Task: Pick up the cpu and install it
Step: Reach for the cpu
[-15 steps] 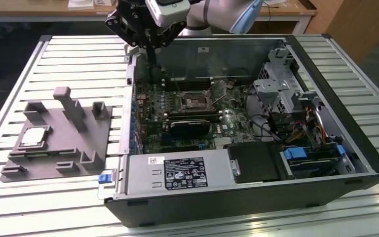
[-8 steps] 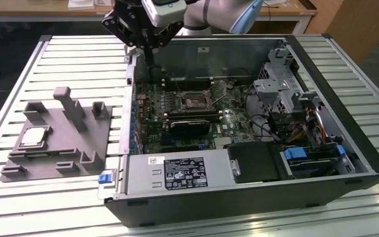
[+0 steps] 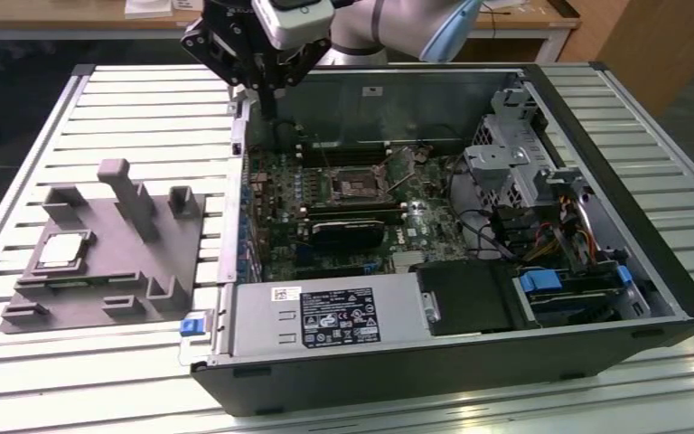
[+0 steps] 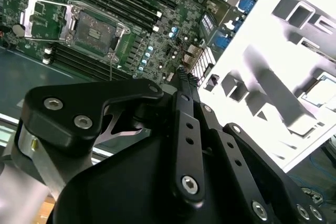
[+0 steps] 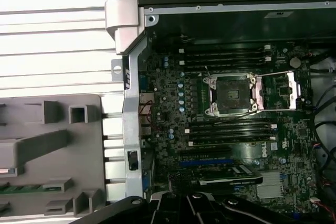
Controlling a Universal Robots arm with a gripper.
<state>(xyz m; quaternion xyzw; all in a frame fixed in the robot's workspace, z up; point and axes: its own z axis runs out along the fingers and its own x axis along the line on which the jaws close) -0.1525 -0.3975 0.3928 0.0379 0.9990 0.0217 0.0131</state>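
Exterior view, cpu (image 3: 60,251) flat, silver face up, on grey fixture (image 3: 112,271), jaws pinched together, empty.

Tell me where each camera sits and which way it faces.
Exterior view: off the arm, raised, looking down on the open case, with the fixture holding the cpu at the exterior view's left; arm and gripper show above the case.
Second wrist view: on the wrist, looking along the gripper at the motherboard and fixture; gripper links show.
First wrist view: on the wrist, looking down on the motherboard; the gripper's edge shows.
Both wrist views share the open socket.
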